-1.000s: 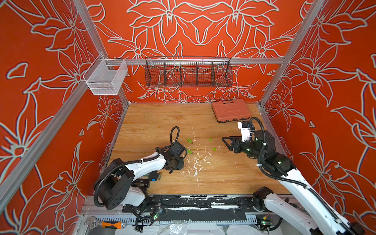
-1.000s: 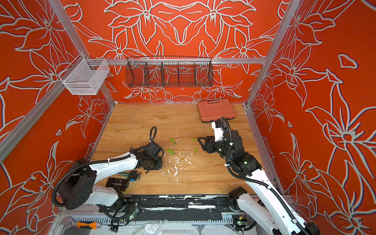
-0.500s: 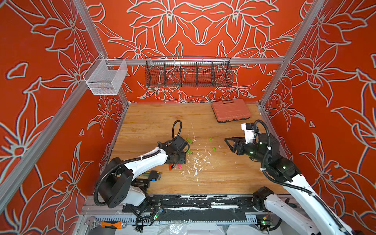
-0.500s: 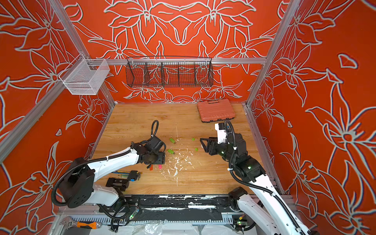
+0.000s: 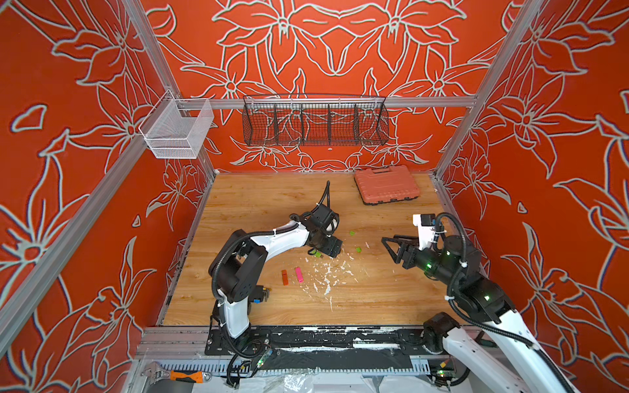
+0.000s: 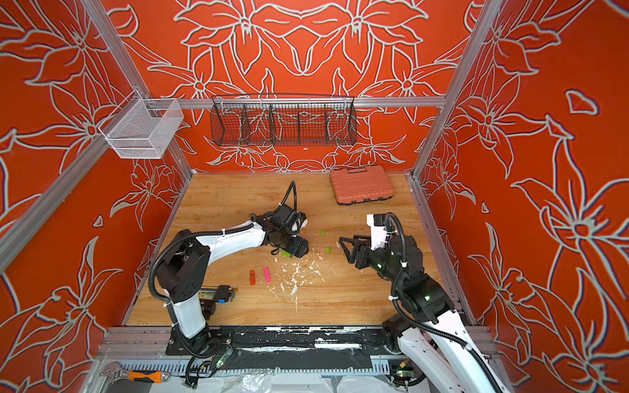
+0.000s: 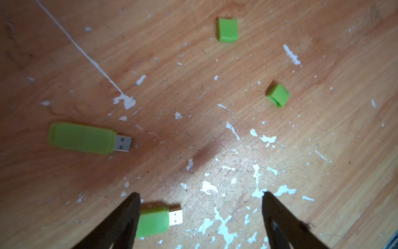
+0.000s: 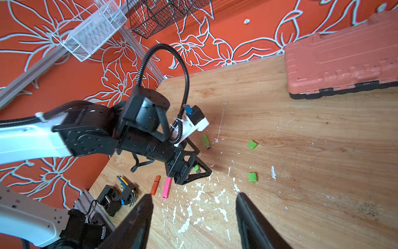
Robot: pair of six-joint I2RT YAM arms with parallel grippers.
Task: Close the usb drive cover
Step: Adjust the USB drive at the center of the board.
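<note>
1. Red flower walls stand around a wooden desk [image 5: 374, 299] with white flecks on it.
2. Left gripper [image 7: 199, 194] has its fingers wide apart and holds nothing. It is low over the middle of the desk.
3. One green usb drive [image 7: 155, 222] lies flat right beside one finger, its metal plug bare.
4. A second green drive [image 7: 81, 138] lies near, bare too.
5. One green cover [image 7: 278, 95] and a far cover [image 7: 227, 29] lie loose, apart from both drives.
6. Right gripper [image 8: 193, 195] has its fingers apart, empty, toward the desk's right edge.

On the table: 2 uncapped green USB drives [image 7: 81, 138], 2 loose green caps [image 7: 227, 29], 1 orange capped drive [image 5: 284, 277], 1 pink capped drive [image 5: 299, 274], 1 tool case [image 5: 386, 183]. On the walls: 1 white mesh basket [image 5: 177, 131], 1 black wire basket [image 5: 315, 124].
</note>
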